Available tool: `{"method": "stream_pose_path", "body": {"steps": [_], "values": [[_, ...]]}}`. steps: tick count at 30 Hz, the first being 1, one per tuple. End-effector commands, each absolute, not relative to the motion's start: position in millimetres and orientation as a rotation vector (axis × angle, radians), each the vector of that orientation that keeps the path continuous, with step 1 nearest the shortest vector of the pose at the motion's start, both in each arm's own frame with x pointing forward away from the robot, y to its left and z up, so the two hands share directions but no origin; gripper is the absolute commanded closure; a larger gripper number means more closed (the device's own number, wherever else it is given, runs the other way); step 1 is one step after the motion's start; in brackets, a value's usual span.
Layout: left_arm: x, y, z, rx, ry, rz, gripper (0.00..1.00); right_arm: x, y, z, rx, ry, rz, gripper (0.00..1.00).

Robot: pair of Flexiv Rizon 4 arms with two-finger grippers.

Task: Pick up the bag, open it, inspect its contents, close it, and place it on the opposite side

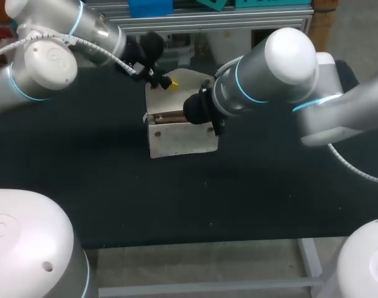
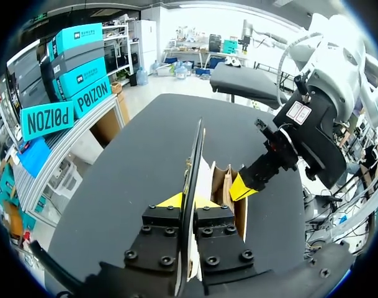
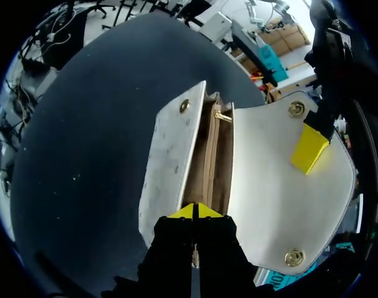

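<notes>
Left gripper clamps the lifted flap of our white bag, right gripper pinches its end. Inside we only see brown dividers; anything deeper's hidden.

You will find no text, number or sign you can read on the table's things. The bag shows plain white faces. The one marking is a small white-and-red sticker on the body of the right gripper, its print too small to read.
</notes>
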State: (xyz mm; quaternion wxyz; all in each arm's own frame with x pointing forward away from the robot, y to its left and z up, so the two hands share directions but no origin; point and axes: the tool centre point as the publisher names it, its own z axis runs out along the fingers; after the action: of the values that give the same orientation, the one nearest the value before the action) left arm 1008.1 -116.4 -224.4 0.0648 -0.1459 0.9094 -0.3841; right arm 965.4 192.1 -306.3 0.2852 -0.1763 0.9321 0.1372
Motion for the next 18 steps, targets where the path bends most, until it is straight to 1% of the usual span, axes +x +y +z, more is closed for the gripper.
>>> {"method": "stream_pose_path", "body": {"steps": [1,9,18], "values": [[1002.8,-110.0,-216.8,-0.418,2.726,-1.193,1.00,969.4,193.4,-313.6,-0.471,2.508,0.370,1.00],[995.5,-113.1,-209.4,-0.355,2.734,-1.207,1.00,974.1,190.6,-314.0,-0.453,2.503,0.355,1.00],[994.5,-118.5,-217.1,-0.342,2.763,-1.173,1.00,975.8,192.2,-285.2,-0.460,2.409,0.344,1.00]]}}
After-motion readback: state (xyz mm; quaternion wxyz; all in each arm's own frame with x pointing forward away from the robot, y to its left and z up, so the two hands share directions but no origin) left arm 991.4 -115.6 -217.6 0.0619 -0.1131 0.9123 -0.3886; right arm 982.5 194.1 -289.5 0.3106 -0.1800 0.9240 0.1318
